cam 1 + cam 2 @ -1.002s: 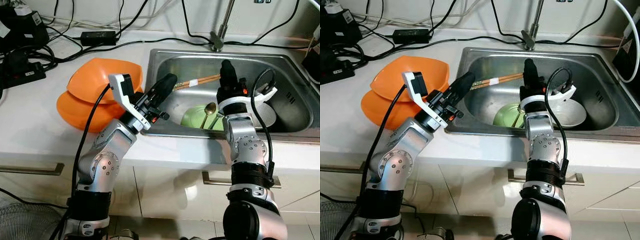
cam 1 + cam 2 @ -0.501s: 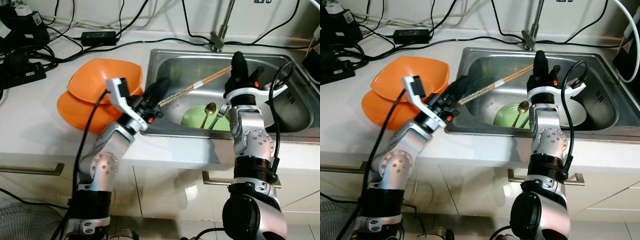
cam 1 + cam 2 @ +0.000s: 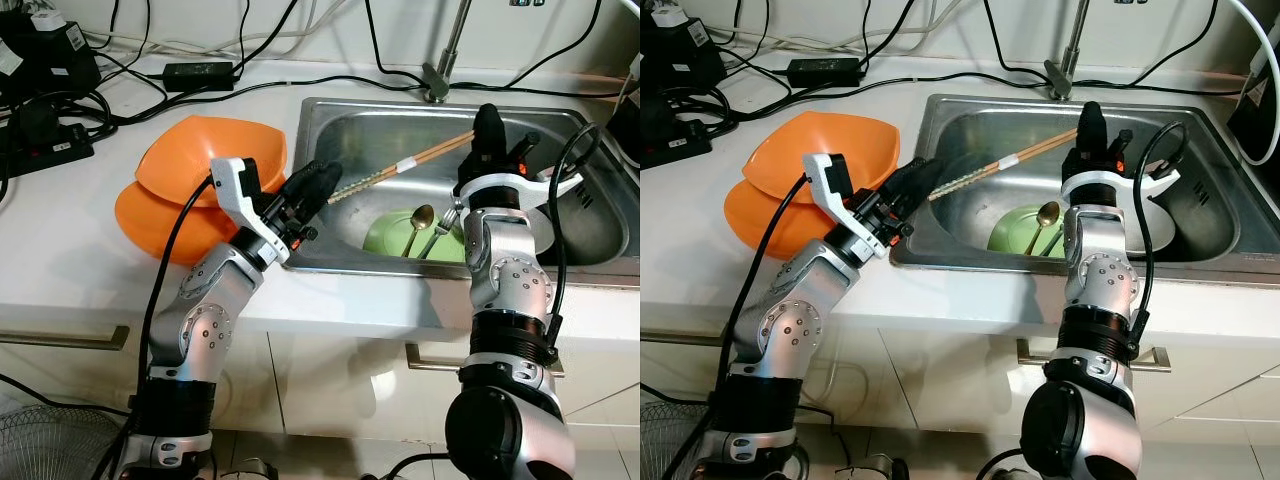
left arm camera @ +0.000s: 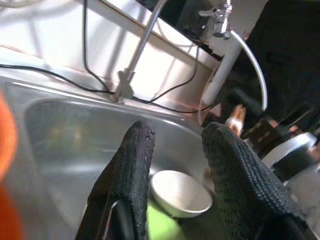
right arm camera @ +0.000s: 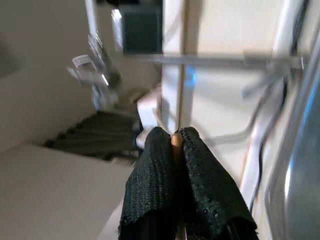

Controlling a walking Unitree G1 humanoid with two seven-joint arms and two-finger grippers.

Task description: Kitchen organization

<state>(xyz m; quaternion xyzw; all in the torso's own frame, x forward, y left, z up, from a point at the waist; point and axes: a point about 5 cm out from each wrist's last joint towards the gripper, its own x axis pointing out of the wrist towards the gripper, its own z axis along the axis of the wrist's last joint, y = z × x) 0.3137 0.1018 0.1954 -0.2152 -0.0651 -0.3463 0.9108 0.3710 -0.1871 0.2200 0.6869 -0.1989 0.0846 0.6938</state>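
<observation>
**Robot lifts chopsticks out of a kitchen sink**

At the centre right of the head view, the right end effector (image 3: 487, 125) has its two black fingers clamped together on one end of a pair of chopsticks (image 3: 400, 166). The chopsticks hang in the air above the steel sink (image 3: 330, 125). Their long axis runs diagonally: the gripped end is higher and toward the upper right, the free tips point down and toward the left. Those tips lie just beside the left end effector (image 3: 322, 178), whose fingers stand apart, near the sink's left rim.

Below sit a green bowl (image 3: 385, 238) holding a spoon (image 3: 419, 219), and a white bowl (image 4: 180, 192). Orange bowls (image 3: 205, 160) are stacked on the table.

To do this step well, the grip probably needs to stay firm while the free tips are drawn clear of the open fingers.
</observation>
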